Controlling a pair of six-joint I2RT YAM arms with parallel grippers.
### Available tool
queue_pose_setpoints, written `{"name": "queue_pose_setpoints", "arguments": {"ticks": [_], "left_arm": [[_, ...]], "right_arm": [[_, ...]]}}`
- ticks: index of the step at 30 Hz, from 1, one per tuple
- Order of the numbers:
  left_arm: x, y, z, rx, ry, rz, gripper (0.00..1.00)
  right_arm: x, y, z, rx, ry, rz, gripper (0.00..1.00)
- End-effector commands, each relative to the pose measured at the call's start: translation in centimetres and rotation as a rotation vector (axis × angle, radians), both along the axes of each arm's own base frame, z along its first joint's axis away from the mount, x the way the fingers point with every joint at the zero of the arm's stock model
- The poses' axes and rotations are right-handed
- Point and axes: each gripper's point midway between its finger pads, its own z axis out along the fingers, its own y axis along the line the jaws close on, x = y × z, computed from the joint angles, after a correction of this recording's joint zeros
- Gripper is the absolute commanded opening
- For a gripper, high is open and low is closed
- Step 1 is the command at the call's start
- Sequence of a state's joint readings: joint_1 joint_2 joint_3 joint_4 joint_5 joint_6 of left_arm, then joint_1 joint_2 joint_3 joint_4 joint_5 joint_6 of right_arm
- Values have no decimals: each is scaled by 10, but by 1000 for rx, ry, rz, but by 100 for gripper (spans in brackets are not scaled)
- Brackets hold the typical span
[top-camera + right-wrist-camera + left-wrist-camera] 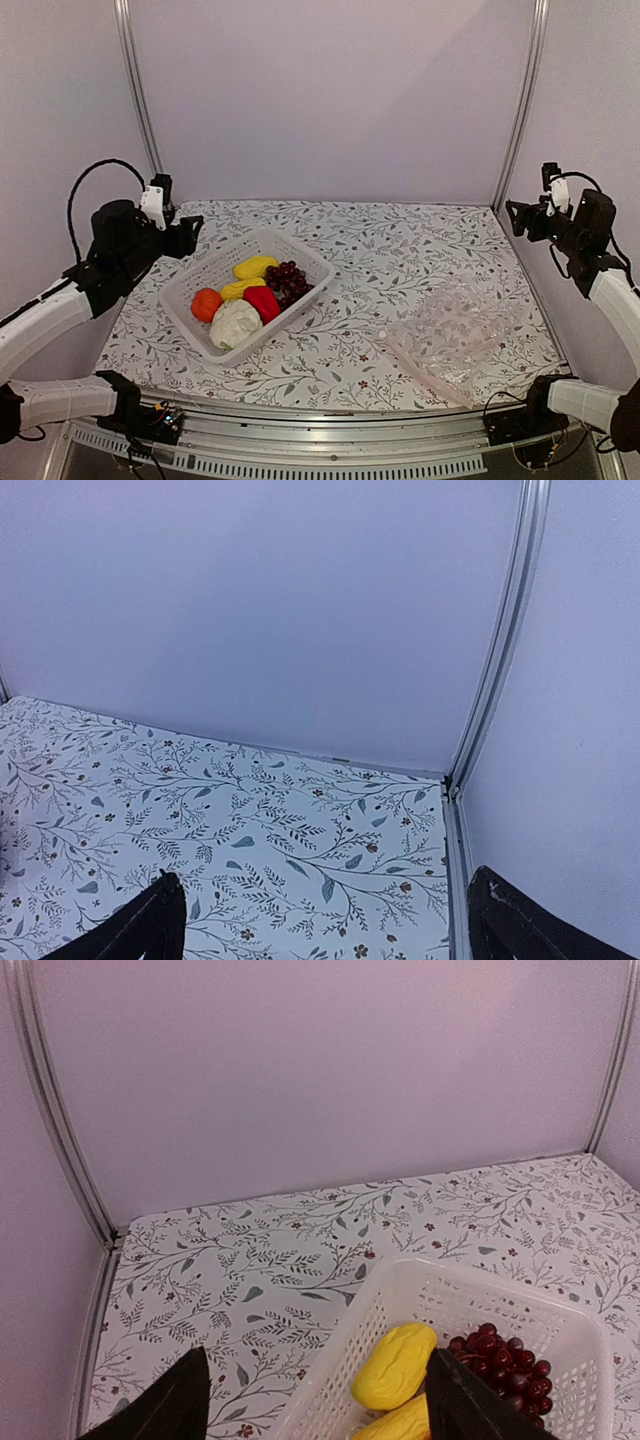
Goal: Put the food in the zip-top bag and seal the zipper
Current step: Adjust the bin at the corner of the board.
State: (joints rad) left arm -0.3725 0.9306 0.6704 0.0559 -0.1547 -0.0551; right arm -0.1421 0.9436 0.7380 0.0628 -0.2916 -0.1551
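The food lies in a white perforated basket: orange fruit, two yellow pieces, red pepper, white cauliflower, purple grapes. The clear zip-top bag lies crumpled and flat at the front right; its zipper is too faint to see. My left gripper is open and empty, raised above the table left of the basket. My right gripper is open and empty, raised at the far right. The left wrist view shows the yellow pieces between my fingers and the grapes beyond the right finger.
The table has a floral cloth. Purple walls with metal corner posts close off the back and sides. The right wrist view shows only floral cloth and the back right corner post.
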Motion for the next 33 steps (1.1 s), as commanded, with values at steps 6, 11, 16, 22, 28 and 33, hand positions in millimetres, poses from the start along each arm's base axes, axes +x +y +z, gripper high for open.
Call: {"name": "queue_pose_setpoints", "arguments": {"ticks": [6,11,16,22,28,33], "left_arm": [[-20,-54,-1,-75,7,-271,69],[-48,-112,-20,-17,113,-467,67],[-82,-162,-49,85,265,-609,60],[-114,-192,-87,225,436,-651,59],[-113,-188,-109,343,531,-561,52],[-113,-187,-125,386,603,-539,40]], "right_arm": [[-20,30,-31,-62,-9,249,99],[-36,52,-43,-135,-17,403,99],[-44,62,-48,-165,-21,488,97],[-50,69,-52,-190,-26,543,96],[-53,72,-54,-204,-32,574,95],[-56,74,-56,-203,-20,584,95]]}}
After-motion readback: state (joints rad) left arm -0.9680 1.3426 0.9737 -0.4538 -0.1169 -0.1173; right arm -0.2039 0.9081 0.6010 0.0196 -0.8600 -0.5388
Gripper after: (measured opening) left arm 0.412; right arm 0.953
